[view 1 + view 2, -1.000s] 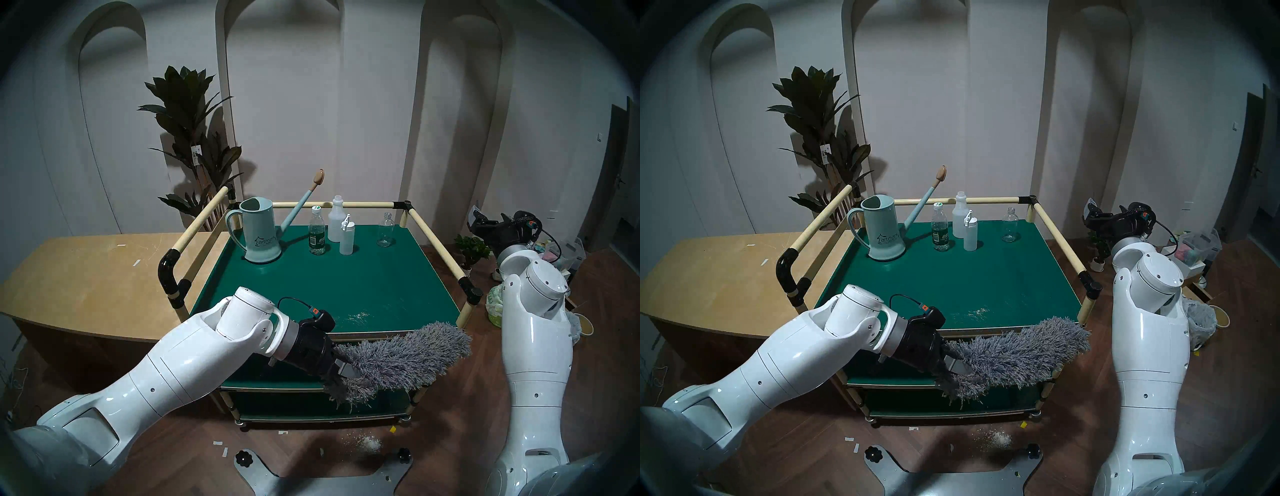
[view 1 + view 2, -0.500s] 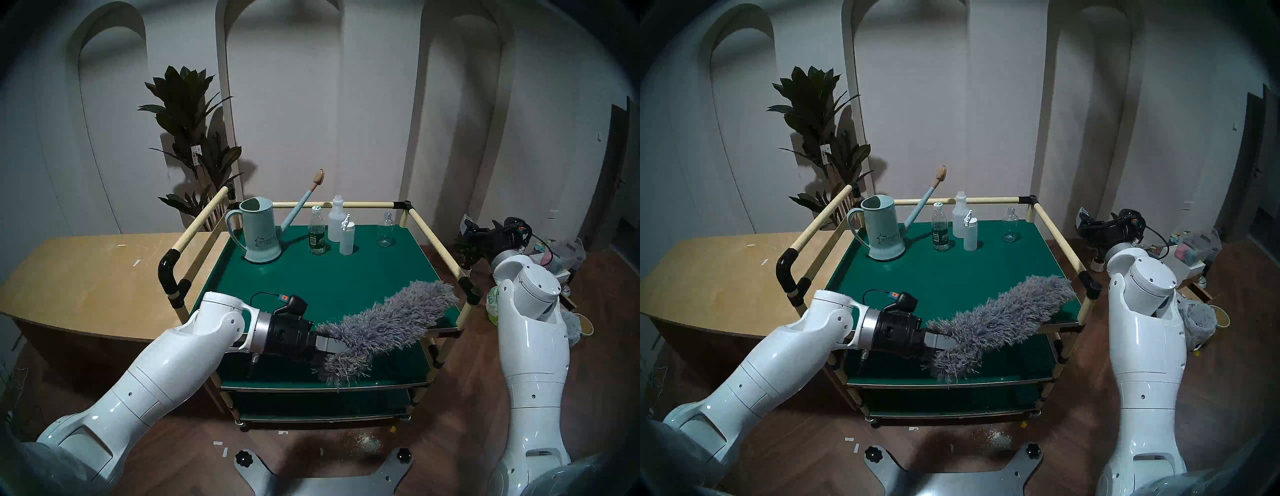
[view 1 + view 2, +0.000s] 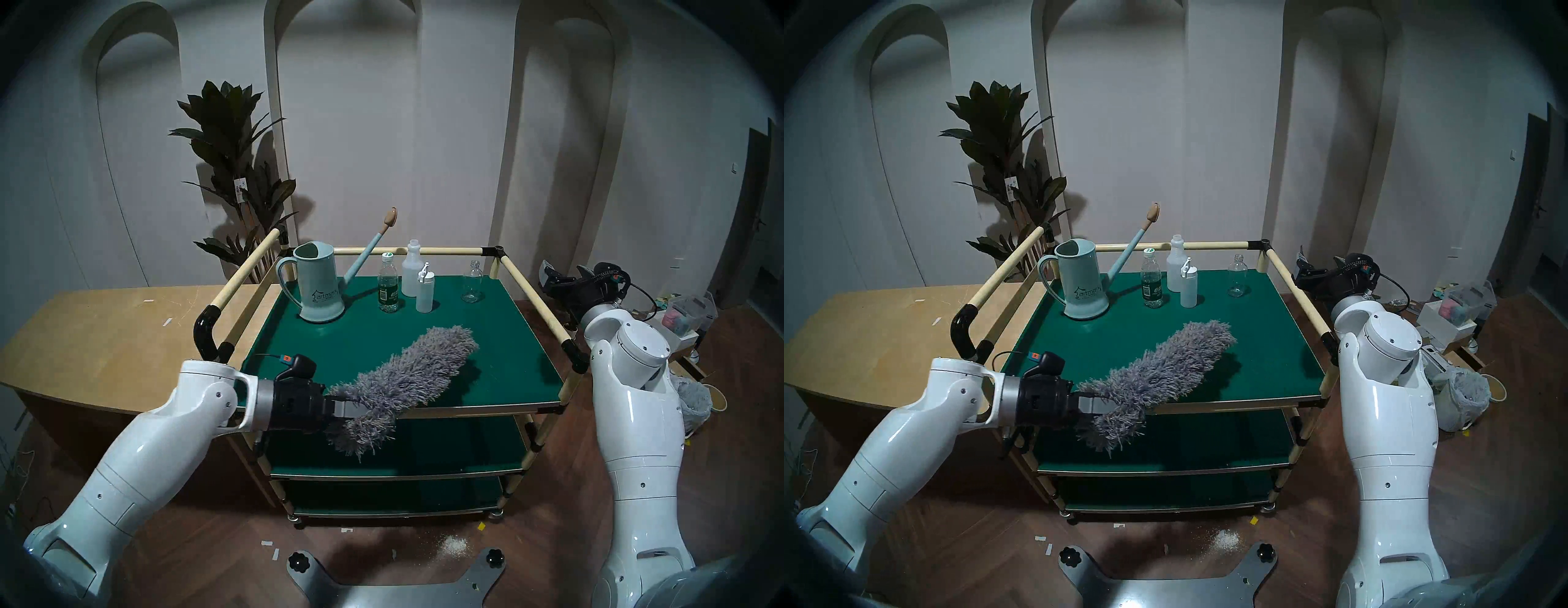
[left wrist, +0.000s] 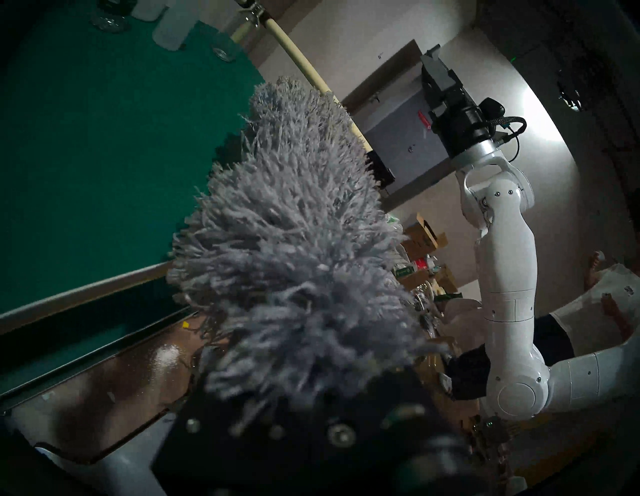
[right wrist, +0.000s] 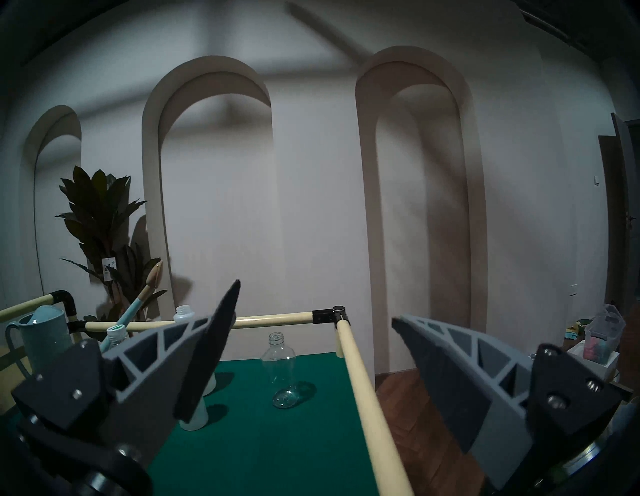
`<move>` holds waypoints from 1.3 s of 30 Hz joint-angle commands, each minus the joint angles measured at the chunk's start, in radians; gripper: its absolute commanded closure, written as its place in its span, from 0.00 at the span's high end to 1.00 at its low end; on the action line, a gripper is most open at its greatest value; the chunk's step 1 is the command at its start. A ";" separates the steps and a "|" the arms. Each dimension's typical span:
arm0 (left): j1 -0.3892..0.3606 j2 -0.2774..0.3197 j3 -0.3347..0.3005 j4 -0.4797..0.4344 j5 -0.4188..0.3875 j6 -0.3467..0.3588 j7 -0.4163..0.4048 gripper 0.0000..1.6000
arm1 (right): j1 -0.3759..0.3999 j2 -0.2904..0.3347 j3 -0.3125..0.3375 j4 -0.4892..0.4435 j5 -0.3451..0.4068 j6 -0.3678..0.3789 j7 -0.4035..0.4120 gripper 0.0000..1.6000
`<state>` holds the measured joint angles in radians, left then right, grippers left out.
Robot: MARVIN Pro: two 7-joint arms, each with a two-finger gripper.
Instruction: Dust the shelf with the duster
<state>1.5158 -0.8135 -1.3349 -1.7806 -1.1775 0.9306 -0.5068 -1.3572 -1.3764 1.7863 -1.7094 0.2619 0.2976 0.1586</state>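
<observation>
The grey shaggy duster [image 3: 407,373] lies slantwise on the front half of the dark-green shelf [image 3: 500,361], its tip toward the far right and its near tuft hanging over the front edge. My left gripper [image 3: 344,411] is shut on the duster's handle end, just in front of the shelf's front-left edge. The left wrist view is filled by the duster [image 4: 294,225] over the shelf [image 4: 86,156]. My right gripper [image 3: 547,278] hovers open and empty beside the shelf's right rail; its fingers [image 5: 214,343] frame the rail's far corner.
At the back of the shelf stand a mint watering can [image 3: 319,288], a water bottle [image 3: 388,286], two white bottles [image 3: 412,271] and a clear glass bottle [image 3: 471,283]. Cream rails [image 3: 532,293] fence three sides. A wooden counter [image 3: 106,339] adjoins left. White powder [image 3: 453,545] lies on the floor.
The left arm swung left and lifted the duster from below the front edge onto the shelf, sweeping it leftward. The white specks near the front edge are hidden by the duster. The right gripper drifted toward the cart.
</observation>
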 commanded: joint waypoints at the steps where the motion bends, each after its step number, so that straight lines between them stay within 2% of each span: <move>1: 0.120 0.090 -0.134 -0.060 -0.048 -0.034 0.039 0.00 | 0.034 -0.011 -0.028 -0.009 -0.001 -0.008 0.003 1.00; 7: 0.199 0.127 -0.234 -0.020 -0.052 -0.053 0.101 0.00 | 0.050 -0.017 -0.056 0.005 -0.005 -0.009 0.004 1.00; 14: 0.296 0.131 -0.364 0.028 -0.069 -0.078 0.158 0.00 | 0.072 -0.022 -0.094 0.024 -0.016 -0.011 0.004 1.00; 17: 0.337 0.115 -0.413 0.033 -0.072 -0.098 0.173 0.00 | 0.082 -0.026 -0.112 0.031 -0.025 -0.014 0.003 1.00; 22: 0.415 0.053 -0.507 0.010 -0.081 -0.162 0.171 0.00 | 0.100 -0.033 -0.139 0.043 -0.045 -0.023 -0.002 1.00; 26: 0.466 0.012 -0.552 -0.021 -0.076 -0.208 0.168 0.00 | 0.110 -0.036 -0.153 0.047 -0.060 -0.029 -0.007 1.00; 30: 0.480 -0.006 -0.545 -0.016 -0.068 -0.242 0.159 0.00 | 0.116 -0.038 -0.161 0.049 -0.069 -0.032 -0.016 1.00; 35: 0.416 -0.019 -0.441 0.063 -0.047 -0.280 0.135 0.00 | 0.119 -0.042 -0.178 0.047 -0.082 -0.033 -0.029 1.00; 36: 0.416 -0.019 -0.441 0.063 -0.047 -0.280 0.135 0.00 | 0.119 -0.042 -0.178 0.047 -0.082 -0.033 -0.029 1.00; 38: 0.367 -0.015 -0.383 0.114 -0.029 -0.290 0.120 0.00 | 0.117 -0.041 -0.185 0.045 -0.089 -0.036 -0.035 1.00; 39: 0.367 -0.015 -0.383 0.114 -0.029 -0.290 0.120 0.00 | 0.117 -0.041 -0.185 0.045 -0.089 -0.036 -0.035 1.00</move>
<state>1.9532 -0.8182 -1.7873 -1.7139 -1.2302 0.6781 -0.3545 -1.2634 -1.4150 1.6075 -1.6431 0.1817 0.2773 0.1284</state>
